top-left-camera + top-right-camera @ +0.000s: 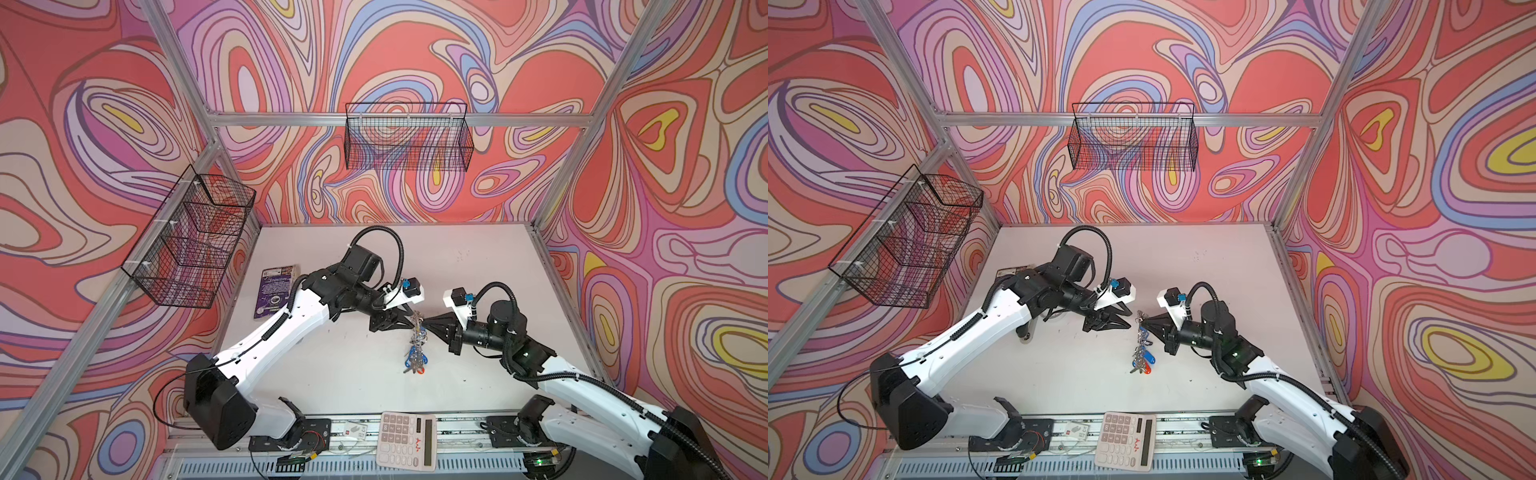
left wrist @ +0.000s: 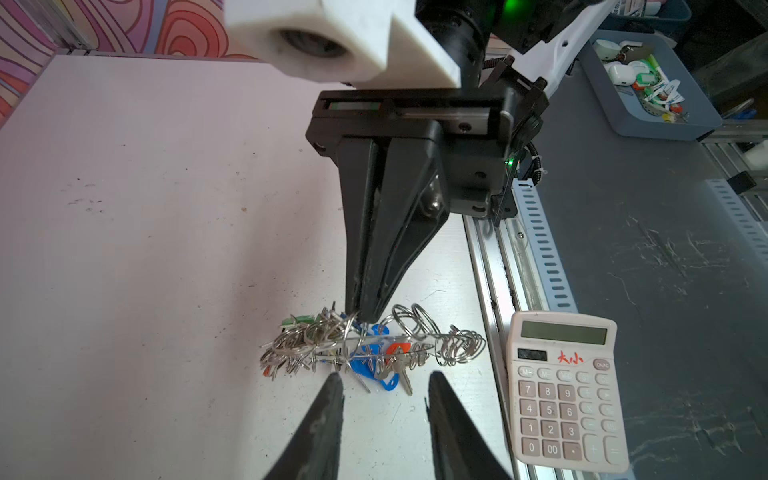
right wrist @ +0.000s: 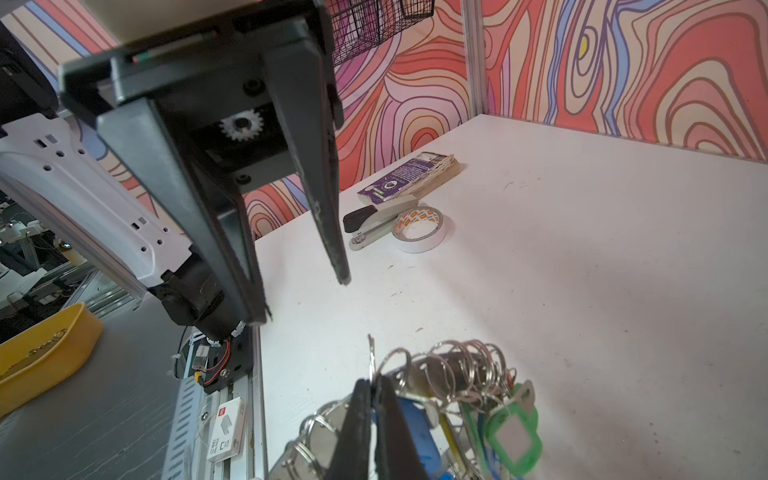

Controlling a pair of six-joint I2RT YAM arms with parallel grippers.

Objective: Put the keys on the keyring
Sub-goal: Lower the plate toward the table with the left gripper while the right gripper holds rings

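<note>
The right gripper (image 1: 424, 322) is clamped tight on the rim of the keyring (image 1: 417, 329) and holds it up on edge near the middle of the table (image 1: 332, 374). In the left wrist view its two fingers press together on the ring's upper rim (image 2: 361, 312), and the keyring (image 2: 374, 345) shows edge-on, thick with small split rings. The keys (image 1: 415, 360) hang below it in a bunch, among them a blue tag (image 2: 365, 368) and a green tag (image 3: 513, 432) (whether the lowest ones touch the table, I cannot tell).

The left gripper (image 1: 1128, 323) stands just beside the keyring on the opposite side, its jaws parted and nothing between them. In a top view a small gap shows between its tips and the ring.

A calculator (image 1: 406, 440) lies at the table's front edge. A book (image 1: 276, 291) lies at the far left, and the right wrist view shows a stapler (image 3: 374, 220) and a tape roll (image 3: 419, 228) beside it.
</note>
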